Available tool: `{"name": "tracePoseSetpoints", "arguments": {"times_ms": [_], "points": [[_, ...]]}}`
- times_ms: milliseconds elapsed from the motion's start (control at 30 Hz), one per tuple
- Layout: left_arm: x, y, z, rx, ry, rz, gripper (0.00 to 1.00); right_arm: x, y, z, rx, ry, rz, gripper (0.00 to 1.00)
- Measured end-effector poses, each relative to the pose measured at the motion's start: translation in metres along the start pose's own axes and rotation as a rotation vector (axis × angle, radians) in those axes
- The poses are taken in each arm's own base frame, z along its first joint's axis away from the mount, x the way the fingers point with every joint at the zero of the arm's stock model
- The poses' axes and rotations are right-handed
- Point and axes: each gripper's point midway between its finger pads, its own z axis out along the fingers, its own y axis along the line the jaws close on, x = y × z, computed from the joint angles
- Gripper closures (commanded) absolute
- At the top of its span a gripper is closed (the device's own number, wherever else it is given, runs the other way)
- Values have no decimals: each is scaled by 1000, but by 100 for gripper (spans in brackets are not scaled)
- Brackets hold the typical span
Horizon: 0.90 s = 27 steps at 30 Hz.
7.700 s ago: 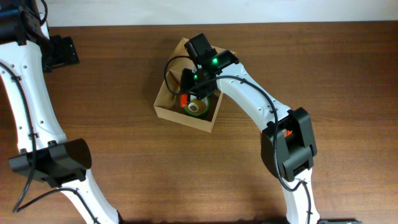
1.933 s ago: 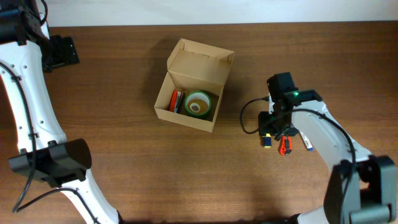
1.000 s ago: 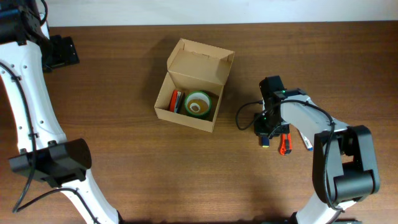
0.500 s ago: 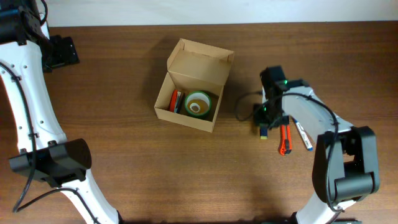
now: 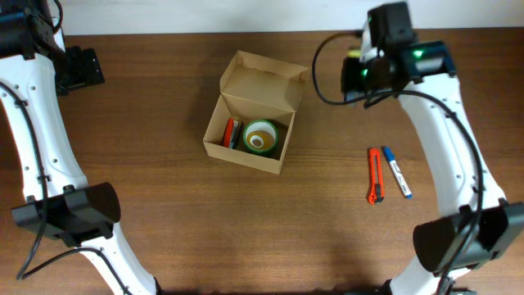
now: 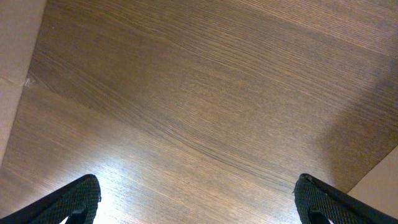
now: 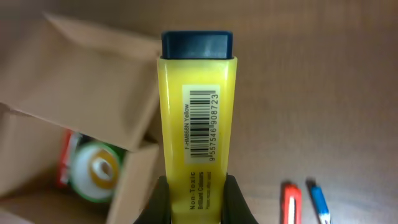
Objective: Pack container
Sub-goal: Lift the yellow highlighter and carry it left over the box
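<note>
The container (image 5: 246, 152) is a tan cardboard box with its flap lid (image 5: 264, 84) standing open. Inside lie a green tape roll (image 5: 260, 137) and a red item (image 5: 231, 133). My right gripper (image 7: 198, 200) is shut on a yellow highlighter (image 7: 198, 112) with a dark blue cap. In the overhead view the right gripper (image 5: 357, 72) is raised, to the upper right of the box. The box (image 7: 93, 87) and tape roll (image 7: 93, 171) show below it in the right wrist view. My left gripper (image 6: 199, 202) is open and empty over bare table, at the far left (image 5: 79, 67).
An orange-red box cutter (image 5: 375, 176) and a blue pen (image 5: 398, 172) lie side by side on the table right of the box. They also show in the right wrist view, the orange-red box cutter and the blue pen (image 7: 318, 202).
My right gripper closed on the yellow highlighter beside the box cutter and pen, lifted it and moved up. The left arm has not moved.
</note>
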Motion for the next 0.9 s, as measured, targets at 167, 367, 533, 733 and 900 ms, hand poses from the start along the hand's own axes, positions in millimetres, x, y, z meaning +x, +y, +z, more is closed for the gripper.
{"name": "tracePoseSetpoints", "arguments": {"times_ms": [167, 367, 533, 733, 900], "points": [[0, 0, 0, 0, 0, 0, 1, -24, 22, -20, -51, -96, -29, 96], [0, 0, 0, 0, 0, 0, 1, -28, 71, -18, -120, -125, -105, 96], [0, 0, 0, 0, 0, 0, 1, -23, 107, 10, -155, -86, -156, 96], [0, 0, 0, 0, 0, 0, 0, -9, 143, 47, -179, -24, -136, 96], [0, 0, 0, 0, 0, 0, 1, 6, 169, 56, -198, 6, -85, 96]]}}
